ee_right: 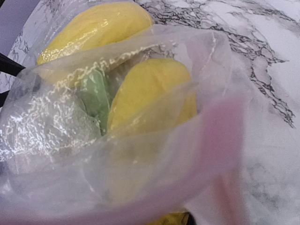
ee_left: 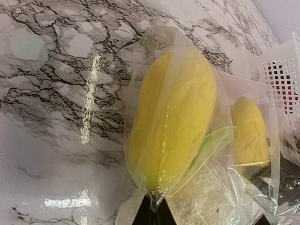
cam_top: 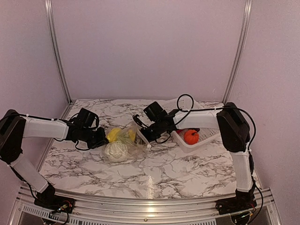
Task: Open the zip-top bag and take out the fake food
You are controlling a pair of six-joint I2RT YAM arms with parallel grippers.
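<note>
The zip-top bag (cam_top: 127,142) lies on the marble table between my two grippers, with two yellow foods (cam_top: 114,134) and a cream-white food (cam_top: 116,151) inside. My left gripper (cam_top: 101,138) is shut and pinches a fold of the bag's film (ee_left: 157,199) just below a yellow food (ee_left: 173,117). My right gripper (cam_top: 144,136) is at the bag's right edge. In the right wrist view the pinkish zip strip (ee_right: 211,140) runs across my jaws and hides the fingers. Behind it show two yellow foods (ee_right: 150,89) and a green piece (ee_right: 96,93).
A white lattice basket (cam_top: 206,137) stands right of the bag and holds an orange food (cam_top: 191,136) and a red one behind it. The basket's corner shows in the left wrist view (ee_left: 281,70). Walls and metal rails enclose the table.
</note>
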